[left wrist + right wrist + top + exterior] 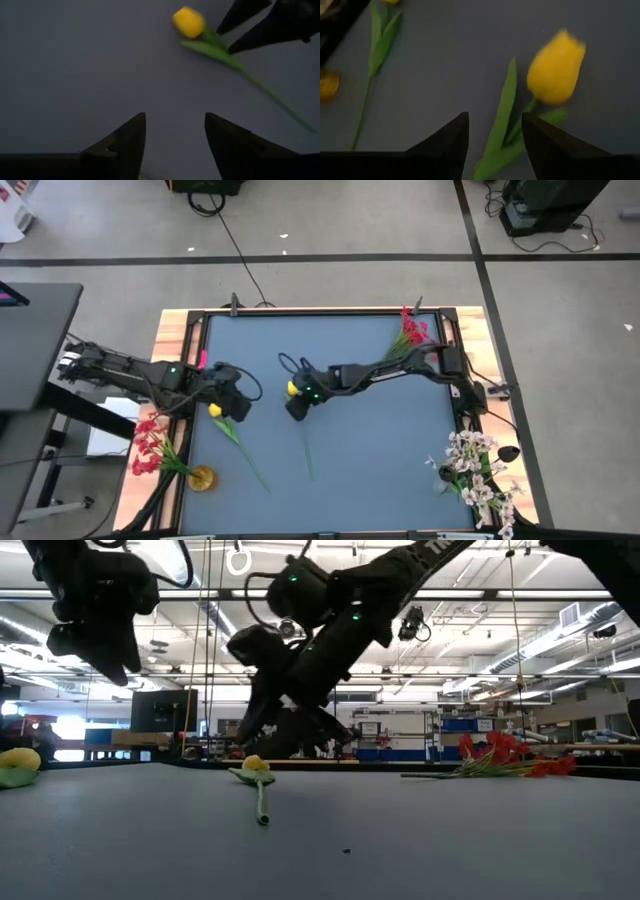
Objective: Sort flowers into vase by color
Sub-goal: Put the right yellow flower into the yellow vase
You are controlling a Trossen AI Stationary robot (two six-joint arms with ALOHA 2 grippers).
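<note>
Two yellow tulips lie on the blue-grey tabletop [400,430], and each arm has its hand above one of them. Taking the middle tulip [293,388] as the landmark: it rests near the tabletop's centre, its bud beside the right hand [298,408], its thin green stalk trailing away toward the near edge. The right hand hovers just over it with its two dark fingers [445,145] spread apart and nothing between them; in the right wrist view the bud [556,67] and its leaves sit just ahead of the fingertips. The second tulip [216,411] lies to the left of the middle one, its stalk also running toward the near edge. The left hand [235,402] hangs well above that bud, fingers [127,142] parted and empty. One red bunch [410,332] lies well to the right of the middle tulip, at the far right corner. A second red bunch [150,445] sits at the left edge, beyond the second tulip, with one small yellow-brown round object [202,478] beside its stems; what it is cannot be told. One white spray cluster [478,475] stands at the near right corner, well apart from the middle tulip.
</note>
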